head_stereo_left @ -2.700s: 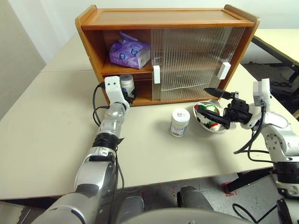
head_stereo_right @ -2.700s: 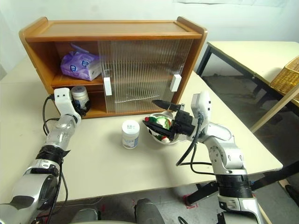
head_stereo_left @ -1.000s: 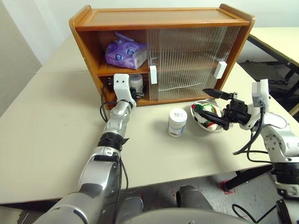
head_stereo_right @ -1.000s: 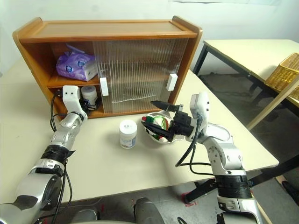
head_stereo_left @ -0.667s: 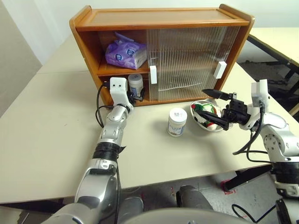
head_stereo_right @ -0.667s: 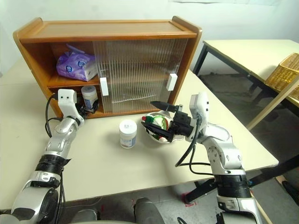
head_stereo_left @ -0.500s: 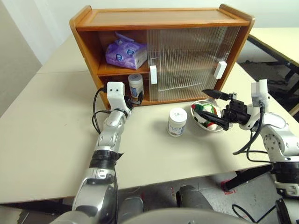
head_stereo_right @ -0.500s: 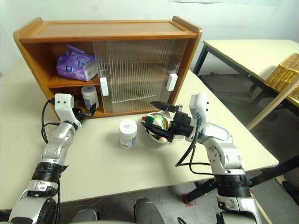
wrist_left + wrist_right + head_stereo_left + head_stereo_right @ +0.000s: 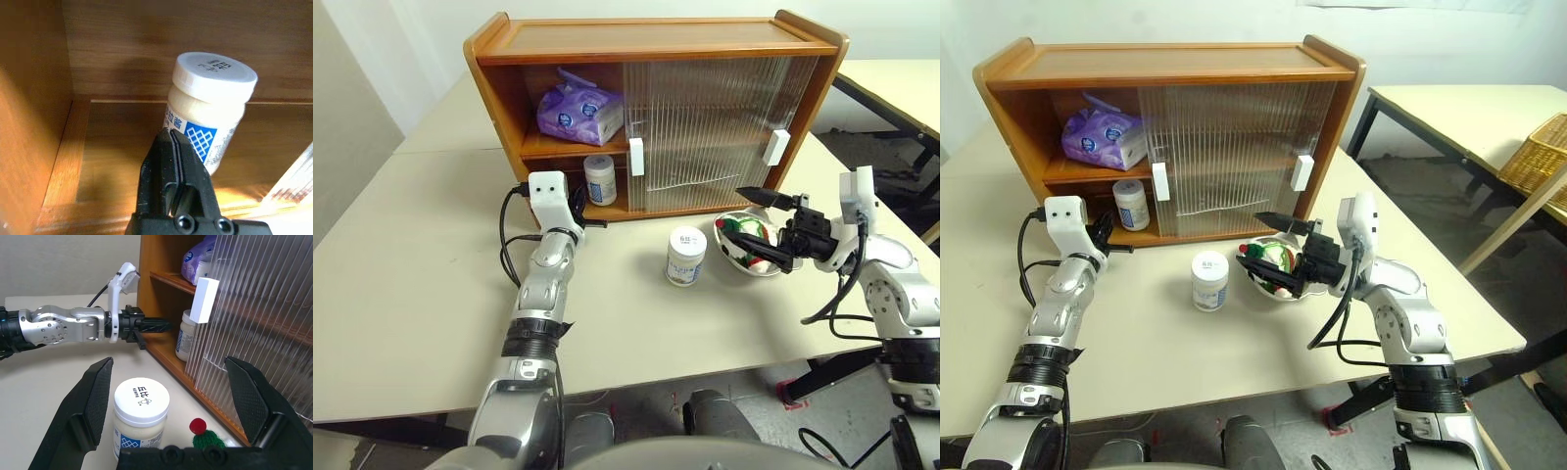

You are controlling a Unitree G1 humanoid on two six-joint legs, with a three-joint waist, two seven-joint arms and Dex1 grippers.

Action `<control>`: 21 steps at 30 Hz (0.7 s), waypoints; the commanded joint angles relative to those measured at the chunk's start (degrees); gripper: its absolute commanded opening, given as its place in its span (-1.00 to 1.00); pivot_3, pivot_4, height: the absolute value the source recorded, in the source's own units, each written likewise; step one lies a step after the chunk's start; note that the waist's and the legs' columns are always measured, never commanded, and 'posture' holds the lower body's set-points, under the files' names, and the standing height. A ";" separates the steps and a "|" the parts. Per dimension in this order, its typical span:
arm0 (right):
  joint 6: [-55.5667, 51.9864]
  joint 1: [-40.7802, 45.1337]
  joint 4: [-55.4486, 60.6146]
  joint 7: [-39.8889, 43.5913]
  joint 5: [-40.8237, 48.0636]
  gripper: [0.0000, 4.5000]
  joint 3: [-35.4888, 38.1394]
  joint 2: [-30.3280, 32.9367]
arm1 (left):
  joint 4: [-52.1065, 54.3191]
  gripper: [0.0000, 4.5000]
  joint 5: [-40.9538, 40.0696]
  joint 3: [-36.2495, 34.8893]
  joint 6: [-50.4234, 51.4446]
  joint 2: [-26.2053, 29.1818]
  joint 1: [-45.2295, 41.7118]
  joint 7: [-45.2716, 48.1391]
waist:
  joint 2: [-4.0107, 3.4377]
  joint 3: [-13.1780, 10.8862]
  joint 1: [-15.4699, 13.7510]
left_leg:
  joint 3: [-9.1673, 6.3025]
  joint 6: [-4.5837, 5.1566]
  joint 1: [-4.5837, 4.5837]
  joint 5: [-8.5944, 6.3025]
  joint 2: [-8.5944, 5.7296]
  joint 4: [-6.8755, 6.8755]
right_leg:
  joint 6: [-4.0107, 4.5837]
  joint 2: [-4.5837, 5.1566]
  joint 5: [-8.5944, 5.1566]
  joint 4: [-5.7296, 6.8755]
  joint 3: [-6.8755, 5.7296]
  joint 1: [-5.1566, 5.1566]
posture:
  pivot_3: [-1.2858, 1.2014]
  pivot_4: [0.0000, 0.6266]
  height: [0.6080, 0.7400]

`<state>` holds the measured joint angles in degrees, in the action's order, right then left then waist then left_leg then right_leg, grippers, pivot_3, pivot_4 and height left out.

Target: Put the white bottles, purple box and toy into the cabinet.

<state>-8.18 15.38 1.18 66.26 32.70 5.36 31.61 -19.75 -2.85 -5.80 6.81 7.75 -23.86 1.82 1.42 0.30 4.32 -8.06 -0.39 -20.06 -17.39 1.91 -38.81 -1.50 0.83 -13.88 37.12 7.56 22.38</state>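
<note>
While my left gripper (image 9: 172,142) is pressed together empty, I see the squat white plastic bottle (image 9: 208,105) standing upright on the cabinet's (image 9: 656,39) wooden shelf.

Ribbed cabinet doors (image 9: 724,127) blur what's behind; toy (image 9: 749,243) partly in bowl (image 9: 736,257).

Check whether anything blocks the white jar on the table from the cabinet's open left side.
Nothing visible blocks it. The white jar stands on bare tabletop; the wooden cabinet's left bays are uncovered, the lower holding only another jar.
</note>
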 commanded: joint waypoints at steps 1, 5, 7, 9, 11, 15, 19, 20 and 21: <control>0.03 0.37 -0.14 0.06 -0.60 1.00 -0.27 0.18 | -4.96 -0.99 0.19 -1.01 -1.67 0.41 -2.24 -0.86 | 0.00 0.00 -0.01 | 0.00 0.00 0.00 0.00 0.00 0.00 | 0.01 0.00 0.00 0.00 0.00 0.00 | -0.09 -1.00 1.00; -0.09 0.16 0.28 -0.19 -0.56 1.00 -0.16 0.30 | -6.65 -0.99 0.20 -1.25 -2.77 1.25 -3.05 -0.76 | 0.00 0.00 0.01 | 0.00 -0.01 0.00 0.00 0.00 0.01 | 0.08 0.00 0.04 -0.01 0.01 0.00 | -0.10 -1.00 1.00; -0.18 0.20 0.35 -0.37 -0.52 1.00 -0.04 0.37 | -7.47 -0.99 0.21 -1.43 -3.28 1.71 -3.08 -0.66 | 0.00 0.00 0.02 | 0.00 -0.03 -0.01 -0.02 0.00 0.01 | 0.08 0.00 0.04 -0.01 0.01 0.00 | -0.10 -1.00 1.00; -0.27 0.21 0.51 -0.50 -0.50 1.00 -0.04 0.41 | -9.03 -0.99 0.07 -1.82 -3.95 2.26 -3.63 -0.70 | 0.00 0.00 0.02 | 0.00 -0.03 -0.01 -0.02 0.00 0.01 | 0.08 0.00 0.04 -0.01 0.02 0.00 | -0.10 -1.00 1.00; -0.34 0.19 0.65 -0.62 -0.49 1.00 -0.06 0.42 | -10.99 -0.99 -0.09 -2.14 -4.65 2.62 -4.72 -0.75 | 0.00 0.00 0.02 | 0.00 -0.03 -0.01 -0.02 0.00 0.01 | 0.08 0.00 0.04 -0.01 0.01 0.01 | -0.10 -1.00 1.00; -0.48 0.29 0.85 -0.87 -0.43 1.00 -0.05 0.44 | -15.68 -0.99 0.04 -2.61 -6.42 2.92 -7.61 -0.96 | 0.00 0.00 0.03 | 0.00 -0.03 0.00 -0.02 0.00 -0.01 | 0.08 0.00 0.04 0.00 0.01 0.00 | -0.10 -1.00 1.00; -0.58 0.58 0.86 -1.08 -0.42 1.00 -0.12 0.42 | -19.61 -0.99 -0.08 -2.69 -8.40 2.84 -9.89 -0.74 | 0.00 0.00 -0.04 | 0.00 -0.03 0.00 -0.02 0.00 0.00 | 0.08 0.00 0.04 0.00 0.02 -0.01 | -0.10 -1.00 1.00; -0.60 0.60 0.92 -1.15 -0.44 1.00 -0.17 0.37 | -20.34 -0.99 -0.17 -2.67 -8.80 2.81 -10.30 -0.63 | 0.00 0.00 -0.09 | 0.00 -0.03 0.00 -0.02 0.00 0.00 | 0.08 0.00 0.04 0.00 0.01 -0.01 | -0.10 -1.00 1.00; -0.57 0.59 1.01 -1.21 -0.46 1.00 -0.23 0.31 | -21.01 -0.99 -0.19 -2.62 -9.18 2.74 -10.76 -0.64 | 0.00 0.00 -0.16 | 0.00 0.00 0.01 0.00 0.00 0.01 | 0.07 0.00 0.04 0.01 0.01 -0.01 | -0.10 -1.00 1.00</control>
<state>-8.36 15.40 1.68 65.27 32.70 5.37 31.72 -38.79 -2.87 -8.18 -1.98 10.47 -33.08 0.75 1.41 0.30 4.15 -8.07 -0.36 -20.04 -17.37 1.91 -38.81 -1.46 0.83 -13.86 37.15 7.57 22.37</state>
